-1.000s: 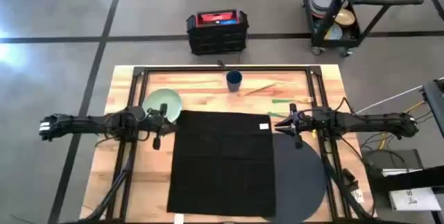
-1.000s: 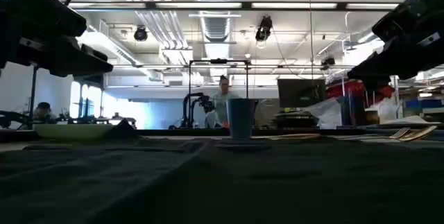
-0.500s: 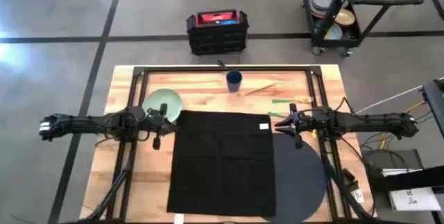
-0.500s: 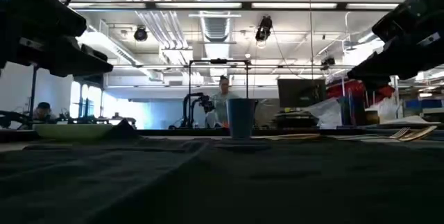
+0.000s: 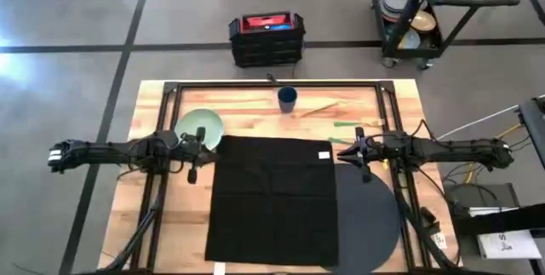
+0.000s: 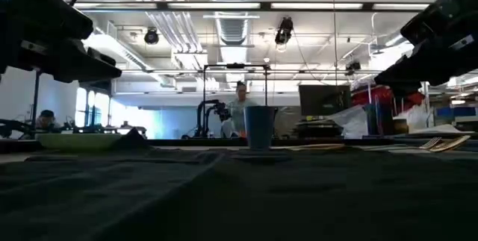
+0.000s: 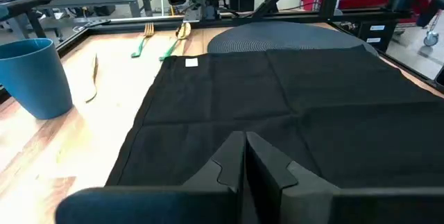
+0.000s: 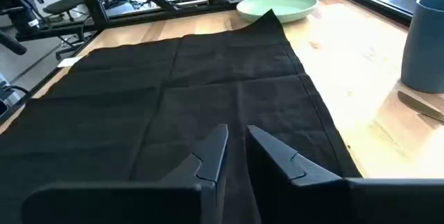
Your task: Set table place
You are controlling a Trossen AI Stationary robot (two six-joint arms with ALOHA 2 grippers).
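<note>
A black stacked toolbox with a red lid point(image 5: 266, 39) sits on the grey floor beyond the table's far edge; a black wheeled cart of dishes point(image 5: 423, 11) stands farther right; a person point(image 6: 240, 109) shows in the room behind, beside a dark monitor point(image 6: 325, 100).

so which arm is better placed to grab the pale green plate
Left. The pale green round plate sits right beside the left pincer, at the black cloth napkin's left corner; the right pincer hovers across the napkin, far from it.
</note>
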